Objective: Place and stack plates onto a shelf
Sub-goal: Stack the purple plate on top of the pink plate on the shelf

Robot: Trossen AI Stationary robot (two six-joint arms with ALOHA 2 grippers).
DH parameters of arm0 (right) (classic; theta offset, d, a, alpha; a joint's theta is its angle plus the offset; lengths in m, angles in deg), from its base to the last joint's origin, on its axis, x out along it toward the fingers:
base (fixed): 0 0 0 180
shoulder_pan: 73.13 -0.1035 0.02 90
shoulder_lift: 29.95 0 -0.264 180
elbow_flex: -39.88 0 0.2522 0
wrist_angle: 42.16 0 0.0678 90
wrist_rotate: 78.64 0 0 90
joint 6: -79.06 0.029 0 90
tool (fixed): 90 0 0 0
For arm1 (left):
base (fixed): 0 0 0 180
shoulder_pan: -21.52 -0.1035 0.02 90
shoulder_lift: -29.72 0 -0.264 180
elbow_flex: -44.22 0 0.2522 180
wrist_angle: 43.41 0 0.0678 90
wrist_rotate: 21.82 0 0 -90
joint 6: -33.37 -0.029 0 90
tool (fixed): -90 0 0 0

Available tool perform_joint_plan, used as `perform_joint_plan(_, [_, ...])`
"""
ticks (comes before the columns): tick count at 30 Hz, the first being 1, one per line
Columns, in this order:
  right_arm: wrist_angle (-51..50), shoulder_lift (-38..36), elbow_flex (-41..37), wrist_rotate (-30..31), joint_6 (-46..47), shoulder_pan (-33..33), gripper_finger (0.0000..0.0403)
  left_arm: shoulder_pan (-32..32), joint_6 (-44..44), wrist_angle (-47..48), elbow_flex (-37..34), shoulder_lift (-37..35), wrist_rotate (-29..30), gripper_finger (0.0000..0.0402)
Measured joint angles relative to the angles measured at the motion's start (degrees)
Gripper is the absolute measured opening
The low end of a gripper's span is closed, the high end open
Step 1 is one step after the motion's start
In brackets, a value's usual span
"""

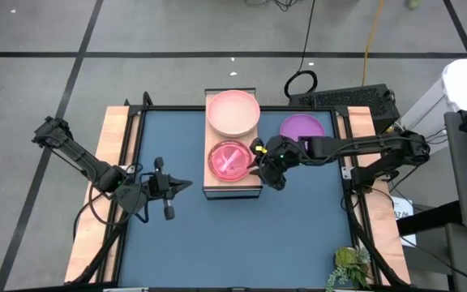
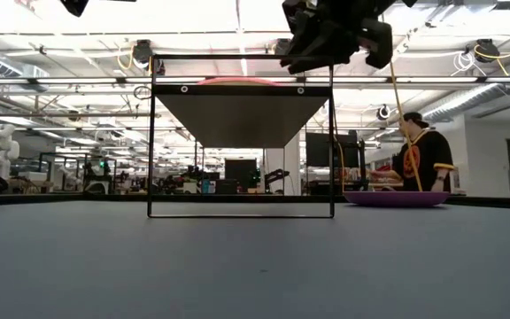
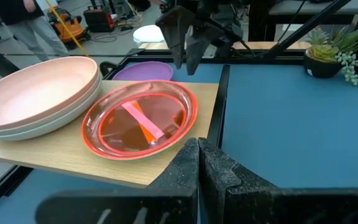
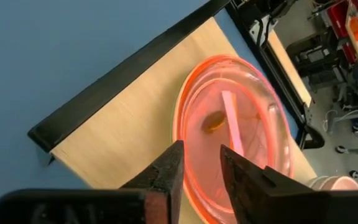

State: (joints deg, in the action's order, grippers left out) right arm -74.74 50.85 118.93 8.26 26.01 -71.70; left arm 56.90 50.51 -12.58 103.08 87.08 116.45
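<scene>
The shelf [image 1: 233,188] is a light-wood board raised on a dark frame [image 2: 242,213] at the table's middle. On its far end a salmon pink plate [image 1: 233,112] sits stacked on a cream plate [image 3: 39,127]. On its near end lies a translucent orange-rimmed plate [image 1: 229,160] with magenta showing inside it [image 3: 138,118]. A purple plate [image 1: 302,126] rests flat on the table, right of the shelf. My right gripper [image 1: 262,166] hovers open just above the translucent plate's right rim [image 4: 201,165], not touching. My left gripper [image 1: 186,184] waits shut, left of the shelf [image 3: 197,152].
Wooden side boards [image 1: 113,162] run along the table's left and right edges. A potted plant [image 1: 349,266] stands at the near right corner. A keyboard [image 1: 347,97] lies beyond the far right edge. A person [image 2: 421,155] stands in the room behind.
</scene>
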Motion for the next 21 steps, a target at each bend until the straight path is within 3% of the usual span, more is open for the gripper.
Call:
perform_joint_plan(5, [-4.14, -3.82, -0.02, 0.03, 3.72, -0.25, 0.0098, 0.0, 1.05, 0.91, 0.0, 0.0, -0.65, 0.0003])
perform_joint_plan(10, [-9.93, -10.63, -0.23, 0.67, 18.31, -0.42, 0.0089, 0.0, 2.23, 1.71, 0.0, 1.22, -0.76, 0.0003])
perform_joint_plan(16, [-10.15, -17.22, -6.83, 15.0, 42.06, -0.42, 0.008, -0.09, 2.22, 1.54, 0.0, 3.9, -0.83, 0.0003])
perform_joint_plan(19, [-10.62, -19.3, -11.76, 21.35, 48.89, -0.17, 0.0083, -0.09, 2.09, 0.7, 0.0, 4.91, -0.81, 0.0003])
perform_joint_plan(21, [-10.54, -19.88, -15.13, 22.51, 51.42, 0.45, 0.0088, -0.1, 1.48, -0.31, 0.0, 5.34, -0.79, 0.0003])
